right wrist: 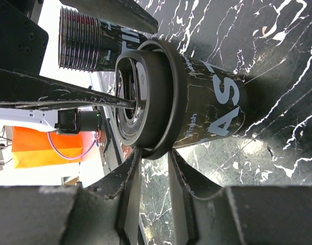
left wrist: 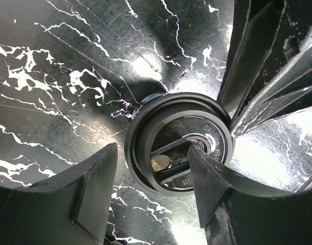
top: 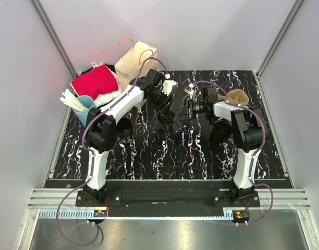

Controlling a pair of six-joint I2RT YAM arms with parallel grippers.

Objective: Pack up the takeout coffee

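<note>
Top external view is showing both arms meeting over a black cup [top: 165, 123] standing mid-table [top: 149, 156]. Left gripper [left wrist: 151, 178] is hovering above its lid [left wrist: 179, 148], jaws spread. Right gripper [right wrist: 155, 168] is pinching the lid's rim, jaws narrow.

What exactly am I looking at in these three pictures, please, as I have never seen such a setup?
Two robot arms are bolted at the near edge of a black marbled table. One picture looks down from above; the other two come from cameras on each wrist. Both arms meet over a black lidded coffee cup standing mid-table. The left gripper is above it, one finger on the lid. The right gripper comes in from the side, its jaws astride the lid's rim. Behind stand a paper bag, a red cloth and a blue cup of white straws.
</note>
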